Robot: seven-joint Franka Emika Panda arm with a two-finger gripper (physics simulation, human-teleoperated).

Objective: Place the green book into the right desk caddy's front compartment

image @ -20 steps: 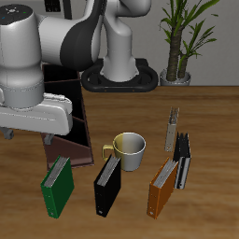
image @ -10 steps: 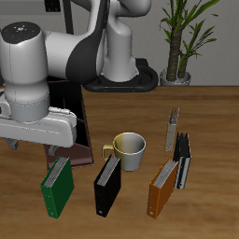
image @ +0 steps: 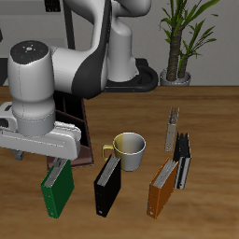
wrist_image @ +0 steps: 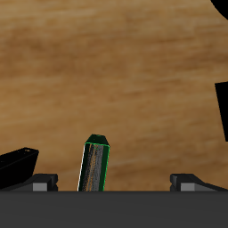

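The green book (image: 58, 187) stands upright on its edge near the table's front edge, white pages facing up. It also shows in the wrist view (wrist_image: 95, 165), seen from above. My gripper (image: 44, 159) hangs just above the book's back end, open and empty. In the wrist view my gripper (wrist_image: 118, 183) has its fingertips (wrist_image: 44, 183) spread wide, with the book between them but off-centre. The right desk caddy (image: 82, 117) is a dark reddish-brown box farther back, mostly hidden behind my arm.
A black book (image: 107, 185) and an orange book (image: 162, 187) stand in a row beside the green one. A yellow-and-white mug (image: 128, 149) sits behind them. More books (image: 182, 154) stand farther along. A potted plant (image: 177, 42) is at the back.
My arm has come down and forward, bringing the gripper from above the caddy to just over the green book. The books and mug have not moved.
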